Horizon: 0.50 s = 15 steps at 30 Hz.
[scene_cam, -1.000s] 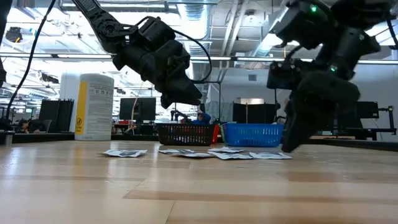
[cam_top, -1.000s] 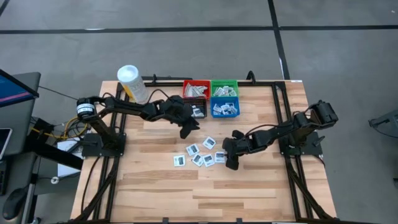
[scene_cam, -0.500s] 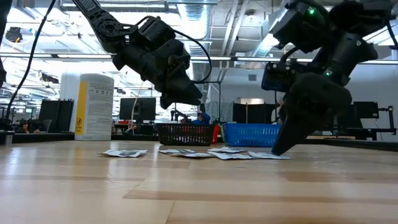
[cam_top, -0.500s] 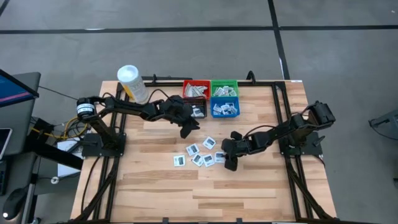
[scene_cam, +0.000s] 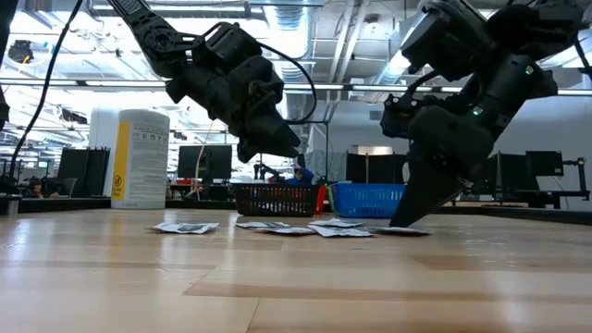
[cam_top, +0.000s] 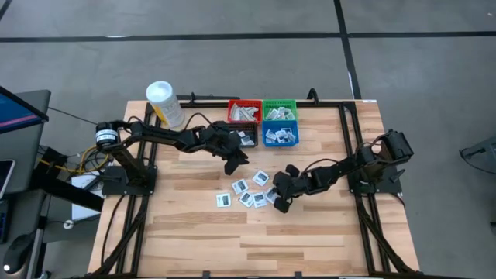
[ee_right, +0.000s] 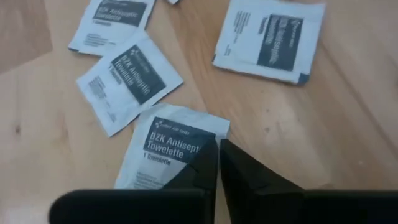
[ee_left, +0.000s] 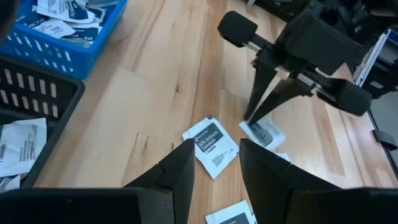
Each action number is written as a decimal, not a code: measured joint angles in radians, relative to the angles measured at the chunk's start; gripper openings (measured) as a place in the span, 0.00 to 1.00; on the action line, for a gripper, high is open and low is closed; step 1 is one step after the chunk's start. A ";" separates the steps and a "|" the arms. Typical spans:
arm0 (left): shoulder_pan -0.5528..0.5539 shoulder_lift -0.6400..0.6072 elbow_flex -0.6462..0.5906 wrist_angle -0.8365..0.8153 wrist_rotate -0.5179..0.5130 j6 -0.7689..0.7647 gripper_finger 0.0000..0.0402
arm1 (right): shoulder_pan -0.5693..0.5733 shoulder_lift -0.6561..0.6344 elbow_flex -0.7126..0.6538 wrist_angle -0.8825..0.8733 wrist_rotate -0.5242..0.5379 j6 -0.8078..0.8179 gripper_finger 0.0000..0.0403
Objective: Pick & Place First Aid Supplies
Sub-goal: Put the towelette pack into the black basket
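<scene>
While the left gripper (cam_top: 235, 161) hangs above the table (cam_top: 194, 240) toward its far edge, just in front of the bins and clear of the packets, fingers parted with nothing between them, the right gripper (cam_top: 277, 203) is down among the loose first aid packets (cam_top: 249, 191) at the middle of the table. Its fingertips (ee_right: 211, 163) have come together on the edge of a square white towelette packet (ee_right: 169, 151) with dark print, the one at the right end of the scattered cluster; in the low view the tips meet the wood right at that packet. Whether the thin packet is truly pinched or only pressed I cannot tell for sure. So the step in hand looks like the grasp of one packet. Several more lie flat just beside it. The red bin (cam_top: 244, 111), green bin (cam_top: 279, 109) and blue bin (cam_top: 280, 135) at the far edge already hold packets. Next calls for a straight lift, checking the packet comes up alone, then a carry to a bin
</scene>
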 joint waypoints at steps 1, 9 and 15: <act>0.000 0.000 0.000 0.000 -0.001 -0.001 0.32 | -0.005 -0.012 -0.002 -0.007 -0.015 0.002 0.04; -0.008 0.000 0.000 -0.010 -0.015 -0.037 0.32 | -0.049 -0.154 -0.009 -0.039 -0.043 -0.025 0.01; -0.015 0.000 0.000 -0.027 -0.029 -0.099 0.32 | -0.058 -0.284 0.025 -0.040 0.089 -0.155 0.00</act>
